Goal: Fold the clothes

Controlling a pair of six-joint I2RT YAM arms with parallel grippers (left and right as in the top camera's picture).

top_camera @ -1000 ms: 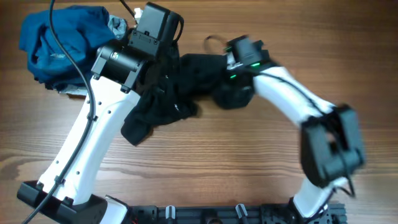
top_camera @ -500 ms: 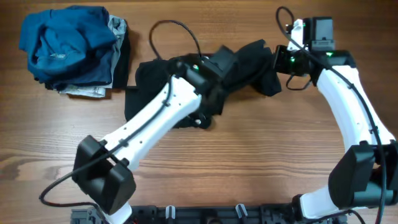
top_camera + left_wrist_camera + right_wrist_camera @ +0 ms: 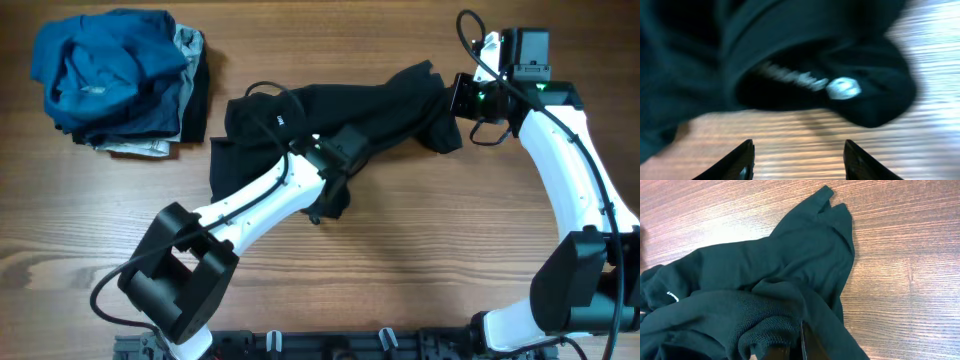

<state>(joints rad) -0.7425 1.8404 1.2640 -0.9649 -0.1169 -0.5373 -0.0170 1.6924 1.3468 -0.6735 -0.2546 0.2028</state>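
One crumpled black fabric garment (image 3: 370, 105) lies stretched across the upper middle of the brown wooden table (image 3: 450, 250), its length running slantwise from a wide, bunched left part up to a narrower right end. Everything else sits around this garment.

At the garment's right end, the right gripper (image 3: 455, 100) is clenched on a gathered handful of the cloth. In the right wrist view the fabric heaps up thickly around the one dark finger (image 3: 807, 340) that shows, while the rest of the garment spreads away from it over the wood, a sleeve or cuff lying flat at the far edge.

At the garment's lower edge, near its middle, the left gripper (image 3: 802, 162) stands released and holds nothing. Its two dark fingertips are spread wide with bare wood grain between them, and the garment's rolled dark hem lies just beyond them, close but not touching. A pale, blurred patch (image 3: 842, 87) shows on that hem; what it is cannot be told.

Just to the left of the garment, almost touching it, rests a rumpled pile of blue clothes (image 3: 110, 75) with grey and dark layers showing at its right side.
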